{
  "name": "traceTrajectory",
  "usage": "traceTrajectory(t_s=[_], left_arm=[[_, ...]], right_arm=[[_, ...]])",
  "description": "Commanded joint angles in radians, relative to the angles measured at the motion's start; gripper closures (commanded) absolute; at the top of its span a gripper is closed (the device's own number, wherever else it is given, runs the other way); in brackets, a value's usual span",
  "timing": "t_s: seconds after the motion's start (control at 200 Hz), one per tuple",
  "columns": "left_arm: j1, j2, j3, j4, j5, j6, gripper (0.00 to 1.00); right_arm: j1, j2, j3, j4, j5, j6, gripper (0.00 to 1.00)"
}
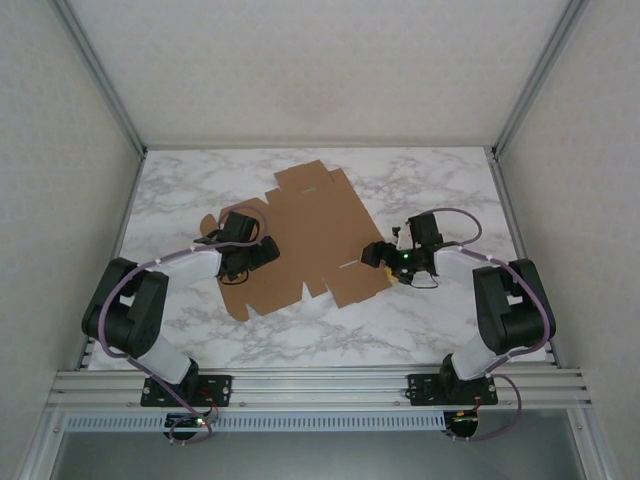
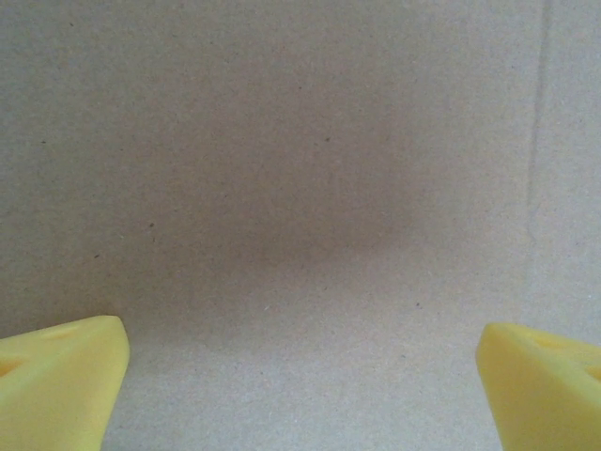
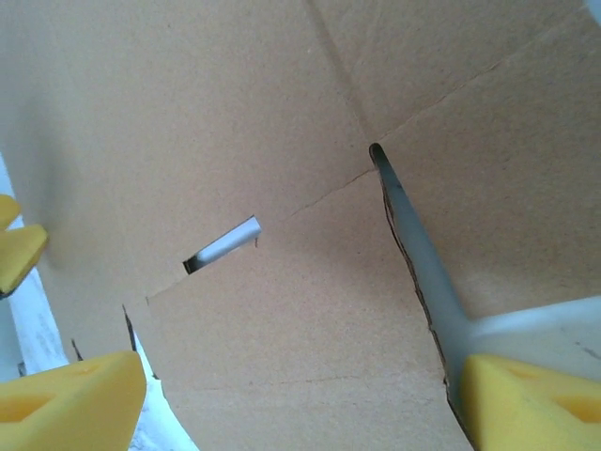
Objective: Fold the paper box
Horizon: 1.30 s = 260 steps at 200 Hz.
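The paper box (image 1: 310, 225) is seen lying unfolded and flat in the middle of the marble table (image 1: 440, 320), with its flaps and tabs spread outward. The left tool (image 1: 262, 254) is placed low over the left part of the box. Whether it touches the cardboard cannot be told. In the left wrist view its yellow fingertips (image 2: 56, 381) are found wide apart at the lower corners. Bare cardboard and one faint crease (image 2: 540, 141) are seen between and beyond them, and nothing is clamped. The right tool (image 1: 374, 256) is held at the right edge of the box. In the right wrist view its fingertips (image 3: 70, 395) are likewise spread apart, one at each lower corner, with a flap of the box lying between them — nothing is gripped. A narrow slot (image 3: 222, 243) and a long cut (image 3: 413, 244) are shown in the cardboard there — the pale table is visible through both.
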Motion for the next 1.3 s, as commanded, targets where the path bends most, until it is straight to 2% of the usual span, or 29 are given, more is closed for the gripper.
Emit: traceTrajectory(t_s=[0.0,0.225,0.27,0.411,0.651,0.741,0.911,1.041,1.122,1.297], left_arm=[[-0.002,0.024,0.013,-0.062,-0.028,0.024,0.05],[-0.003,0.002,0.018,-0.103,-0.101,0.049,0.05],[-0.002,-0.001,0.018,-0.110,-0.122,0.054,0.06],[-0.001,-0.009,0.017,-0.124,-0.199,0.079,0.05],[-0.003,0.024,0.017,-0.116,-0.224,0.088,0.06],[-0.001,0.017,0.024,-0.122,-0.232,0.096,0.06],[-0.005,-0.046,0.048,-0.138,-0.223,0.102,0.05],[-0.047,-0.133,0.086,-0.156,-0.246,0.155,0.04],[-0.104,-0.209,0.098,-0.136,-0.249,0.231,0.01],[-0.287,-0.339,0.118,-0.086,-0.257,0.452,0.00]], right_arm=[[0.003,-0.017,-0.066,0.016,-0.123,0.081,0.19],[0.000,-0.049,-0.150,0.114,-0.171,0.132,0.44],[0.001,-0.063,-0.168,0.134,-0.174,0.142,0.53],[0.009,-0.062,-0.202,0.192,-0.220,0.169,0.69],[0.038,-0.010,-0.202,0.269,-0.238,0.167,0.80],[0.040,-0.010,-0.191,0.246,-0.226,0.152,0.89],[0.040,-0.055,-0.188,0.231,-0.217,0.158,0.92],[0.040,-0.104,-0.185,0.204,-0.197,0.178,0.93],[0.040,-0.135,-0.180,0.195,-0.185,0.203,0.94],[0.041,-0.177,-0.145,0.148,-0.162,0.282,0.94]])
